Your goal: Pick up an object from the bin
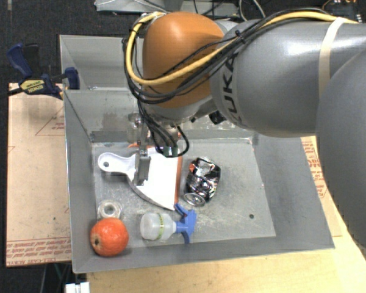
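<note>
- Grey arm (293,72), orange cover at wrist, reaching in from the right.
- Metal bin (263,215).
- White scoop (163,185) at mid-bin, under the jaws; impossible to tell whether open or closed.
- Crushed can (201,182) just beside scoop.
- Orange ball (108,237) at front left.

We catch one readable mark: big dark letters, "UK", running down the grey arm (280,84) near its wrist. There's print on the crushed can (201,182) too, but we can't read it.
</note>
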Robot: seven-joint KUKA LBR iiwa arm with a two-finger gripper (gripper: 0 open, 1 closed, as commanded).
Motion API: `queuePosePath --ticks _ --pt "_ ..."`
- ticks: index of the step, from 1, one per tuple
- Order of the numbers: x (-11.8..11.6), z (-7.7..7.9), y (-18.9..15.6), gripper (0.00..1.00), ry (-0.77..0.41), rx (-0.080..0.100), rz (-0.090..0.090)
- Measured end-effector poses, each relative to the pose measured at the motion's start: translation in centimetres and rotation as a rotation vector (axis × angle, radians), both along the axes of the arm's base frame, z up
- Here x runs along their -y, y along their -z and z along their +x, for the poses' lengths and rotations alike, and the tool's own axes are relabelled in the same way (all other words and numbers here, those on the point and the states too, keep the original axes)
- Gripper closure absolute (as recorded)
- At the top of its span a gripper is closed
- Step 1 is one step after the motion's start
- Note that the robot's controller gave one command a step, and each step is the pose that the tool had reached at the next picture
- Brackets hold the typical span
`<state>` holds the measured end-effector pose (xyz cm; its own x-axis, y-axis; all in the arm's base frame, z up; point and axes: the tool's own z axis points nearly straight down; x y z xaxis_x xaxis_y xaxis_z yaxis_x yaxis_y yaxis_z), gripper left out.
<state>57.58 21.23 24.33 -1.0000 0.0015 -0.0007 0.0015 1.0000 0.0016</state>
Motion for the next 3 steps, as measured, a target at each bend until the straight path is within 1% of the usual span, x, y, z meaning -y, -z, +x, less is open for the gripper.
queuePosePath --ticks 1,2,3 --pt "0.0 0.0 0.0 0.0 0.0 0.0 0.0" --pt "-0.7 -0.3 5.6 0.0 0.233 -0.004 -0.001" --pt "-3.0 4.1 5.7 0.0 0.23 0.006 0.004"
